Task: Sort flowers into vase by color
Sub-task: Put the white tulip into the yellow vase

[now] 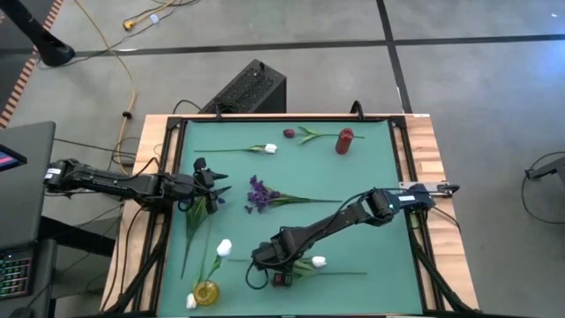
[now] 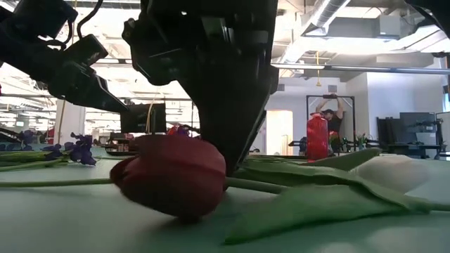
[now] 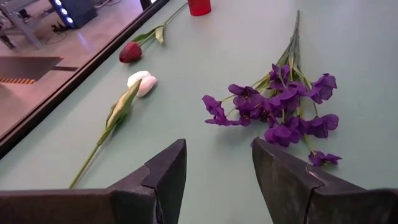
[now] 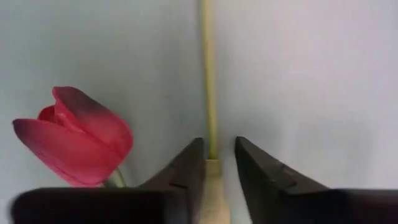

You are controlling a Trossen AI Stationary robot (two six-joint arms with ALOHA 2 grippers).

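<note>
A white tulip point(image 1: 318, 261) lies on the green mat point(image 1: 371, 221) near the front, its stem point(image 4: 208, 74) running toward the table's left. A red tulip point(image 4: 74, 134) lies just in front of it. My right gripper point(image 4: 219, 146) points down over the white tulip's stem, open only a little, one finger on each side. In the low view the red tulip point(image 2: 172, 176) hides the fingertips. My left gripper point(image 3: 217, 168) waits open above the mat at the left, facing a purple sprig point(image 3: 280, 109). A yellow vase point(image 1: 205, 293) at the front left holds white tulips. My right gripper comes from above, its fingers on either side of the white tulip's stem point(image 4: 210, 146), partway along it. One fingertip point(image 4: 194, 155) lies against the stem, while a gap shows before the other. I cannot tell whether the stem is pinched. The tulip lies flat on the mat.
A red vase point(image 1: 344, 140) stands at the far side. Beside it lie a dark red bud point(image 1: 289, 133) and another white tulip point(image 1: 269, 148). The purple sprig point(image 1: 260, 194) lies mid-mat. A black frame point(image 1: 172, 177) borders the mat.
</note>
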